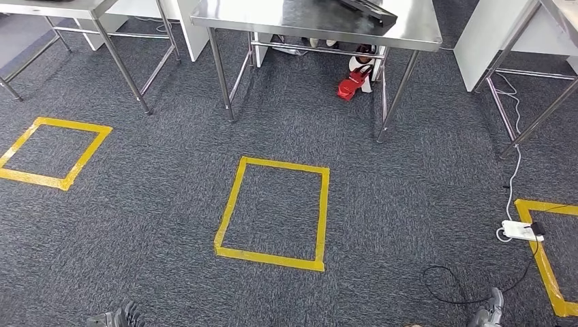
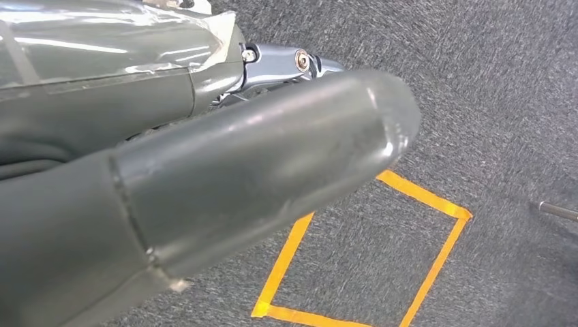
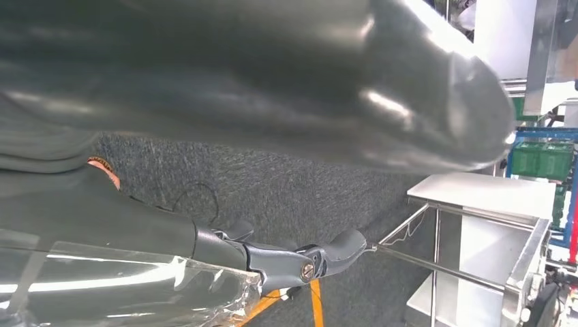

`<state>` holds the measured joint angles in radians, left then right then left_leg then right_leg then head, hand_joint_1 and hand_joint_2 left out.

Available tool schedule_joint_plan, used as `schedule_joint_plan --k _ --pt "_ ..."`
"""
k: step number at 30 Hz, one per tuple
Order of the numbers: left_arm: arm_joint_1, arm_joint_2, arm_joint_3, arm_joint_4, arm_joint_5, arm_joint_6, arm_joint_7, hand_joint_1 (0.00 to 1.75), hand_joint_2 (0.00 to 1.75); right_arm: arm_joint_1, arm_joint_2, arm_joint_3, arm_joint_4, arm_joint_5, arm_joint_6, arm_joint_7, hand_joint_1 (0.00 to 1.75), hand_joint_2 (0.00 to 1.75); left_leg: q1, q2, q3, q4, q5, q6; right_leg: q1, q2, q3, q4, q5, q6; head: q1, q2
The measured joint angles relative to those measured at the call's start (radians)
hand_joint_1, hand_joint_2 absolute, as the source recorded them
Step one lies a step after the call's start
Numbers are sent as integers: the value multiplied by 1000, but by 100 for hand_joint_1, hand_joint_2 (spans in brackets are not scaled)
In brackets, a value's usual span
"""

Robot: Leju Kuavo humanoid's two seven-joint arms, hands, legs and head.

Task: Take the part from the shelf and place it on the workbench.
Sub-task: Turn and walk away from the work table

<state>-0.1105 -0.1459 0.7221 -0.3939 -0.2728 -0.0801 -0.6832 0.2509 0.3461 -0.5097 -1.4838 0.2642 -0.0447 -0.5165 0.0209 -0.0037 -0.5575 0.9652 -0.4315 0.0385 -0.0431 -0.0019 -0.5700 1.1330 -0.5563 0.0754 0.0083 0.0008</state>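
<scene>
On the far left of the head view a yellow tape square (image 1: 51, 152) lies on the grey carpet (image 1: 170, 204), below a steel desk (image 1: 61, 8) at the top edge. The left hand (image 1: 116, 317) shows at the bottom edge, fingertips only; in its wrist view the thick grey thumb (image 2: 272, 163) lies over the carpet with nothing against it, though how far the fingers are spread I cannot tell. A second tape square (image 1: 274, 212) sits mid-floor in front of the middle desk (image 1: 320, 24), which carries a dark flat object (image 1: 368, 10) at its far edge. Under that desk is a red and white item (image 1: 354, 80). Further right a white power strip (image 1: 522, 230) and a black cable (image 1: 463, 286) lie by a third tape square (image 1: 549, 266). The right hand (image 1: 487, 312) hangs at the bottom edge; its dark fingers (image 3: 320, 255) are partly extended and hold nothing. I cannot tell where the part is.
</scene>
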Motion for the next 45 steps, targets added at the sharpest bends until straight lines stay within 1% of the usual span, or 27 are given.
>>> schedule_joint_plan --k 1,2,4,7,9,11,12,13,14,15,17,19,21,23,26,28,29,30,32,34,36,38,40,42,43,44,45 --pt "0 0 0 -1 0 0 0 0 0 -1 0 0 2 1 0 0 0 0 2 -3 -4 7 -2 -10 -2 4 33 -65 22 8 2 0" --pt "0 1 0 -2 0 0 0 0 0 -2 0 0 4 2 -1 0 0 0 3 -7 -8 15 -4 -21 -2 8 55 -114 38 8 2 0" --pt "1 2 -1 -6 0 -1 0 0 0 -3 0 -1 8 5 -2 1 0 0 2 -11 -14 23 -6 -38 5 14 63 -141 44 -13 2 0" --pt "6 0 -1 -6 2 0 0 0 0 -6 0 -2 13 8 -4 2 0 0 10 -12 -22 37 -17 -49 5 9 63 -136 52 -45 -1 0" --pt "6 1 -1 -6 6 1 1 0 0 -8 1 -4 16 10 -5 2 0 0 14 -6 -60 123 -76 -52 7 2 60 -136 59 -60 -4 0" --pt "6 0 -2 -6 9 1 2 0 0 -9 1 -7 20 11 -7 2 0 0 13 -4 -121 260 -147 -52 16 -6 54 -135 63 -68 -5 0" --pt "7 0 -2 -6 10 1 4 0 0 -9 1 -9 22 11 -8 3 0 0 12 -4 -141 307 -162 -50 20 -11 51 -135 63 -70 -5 0" --pt "7 0 -2 -6 11 1 5 0 0 -9 1 -10 24 11 -8 5 0 0 11 -3 -144 320 -158 -47 24 -16 50 -135 64 -70 -5 0" --pt "8 -1 -4 -6 12 2 7 0 0 -10 1 -12 25 9 -8 8 0 0 9 -1 -128 293 -137 -41 28 -22 50 -135 64 -71 -5 0" --pt "7 -1 -6 -7 13 3 8 0 0 -11 1 -13 27 6 -5 11 0 0 6 7 -94 233 -105 -33 30 -28 51 -135 64 -71 -5 0" --pt "4 -1 -10 -8 17 6 10 0 0 -11 1 -16 28 -5 1 17 0 0 -6 43 -26 102 -57 -17 37 -41 53 -135 62 -70 -5 0" --pt "1 -2 -14 -9 21 7 11 0 0 -15 1 -20 30 -16 9 21 0 0 -18 60 -4 48 -45 -11 43 -55 51 -134 61 -68 -4 0" --pt "0 -2 -19 -9 24 9 12 0 0 -24 0 -24 33 -23 15 24 0 0 -20 42 -8 41 -38 -5 45 -70 49 -134 59 -63 -4 0" --pt "0 -4 -22 -9 26 10 13 0 0 -35 -3 -26 36 -27 18 28 0 0 -17 25 -6 30 -27 4 44 -57 36 -105 39 -58 -2 0" --pt "-4 -5 -25 -9 29 12 15 0 0 -46 -7 -38 41 -38 18 36 0 0 -17 -3 -12 26 -16 15 38 -14 -41 70 -46 -64 1 0" --pt "-4 -6 -25 -8 30 14 17 0 0 -47 -7 -44 45 -45 19 39 0 0 -19 -25 -17 27 -13 16 37 -7 -77 150 -69 -59 0 0" --pt "-4 -6 -26 -8 31 14 18 0 0 -48 -8 -46 47 -47 20 39 0 0 -20 -36 -18 27 -12 16 37 -5 -69 135 -56 -53 1 0" --pt "-4 -6 -26 -8 31 15 19 0 0 -49 -8 -48 48 -50 20 39 0 0 -20 -47 -18 27 -10 14 37 2 -43 84 -30 -48 0 0" --pt "-7 -7 -30 -7 33 16 21 0 0 -54 -8 -54 52 -56 21 40 0 0 -23 -69 -20 31 -8 9 38 40 22 -58 25 -44 1 0" --pt "-11 -8 -37 -7 36 17 24 0 0 -57 -9 -62 55 -63 24 40 0 0 -26 -89 -26 35 -5 1 41 67 53 -134 50 -51 -1 0" --pt "-11 -6 -40 -6 42 19 27 0 0 -62 -9 -66 58 -66 29 40 0 0 -25 -108 -33 36 -2 -10 37 53 58 -144 56 -64 -3 0" --pt "-10 -5 -42 -5 46 22 27 0 0 -68 -8 -67 61 -68 32 41 0 0 -25 -87 -51 65 -21 -20 27 31 64 -151 64 -78 -6 0" --pt "-13 -4 -44 -4 50 25 27 0 0 -70 -6 -67 64 -70 34 41 0 0 -22 -38 -101 166 -80 -30 25 6 66 -154 67 -89 -10 0" --pt "-14 -3 -45 -3 53 27 27 0 0 -70 -5 -69 68 -72 34 41 0 0 -12 -13 -160 287 -132 -42 27 -19 65 -154 66 -94 -13 0" --pt "-13 -3 -45 -2 54 27 27 0 0 -70 -5 -69 70 -73 34 41 0 0 -6 -7 -174 315 -136 -48 27 -31 64 -154 65 -94 -13 0" --pt "-12 -3 -45 -1 56 28 27 0 0 -71 -5 -69 71 -73 34 41 0 0 -1 -2 -171 308 -122 -52 26 -42 64 -153 64 -93 -13 0" --pt "-12 -2 -45 -1 58 29 27 0 0 -72 -5 -69 74 -74 34 41 0 0 5 7 -148 266 -95 -56 24 -53 66 -153 62 -90 -13 0"
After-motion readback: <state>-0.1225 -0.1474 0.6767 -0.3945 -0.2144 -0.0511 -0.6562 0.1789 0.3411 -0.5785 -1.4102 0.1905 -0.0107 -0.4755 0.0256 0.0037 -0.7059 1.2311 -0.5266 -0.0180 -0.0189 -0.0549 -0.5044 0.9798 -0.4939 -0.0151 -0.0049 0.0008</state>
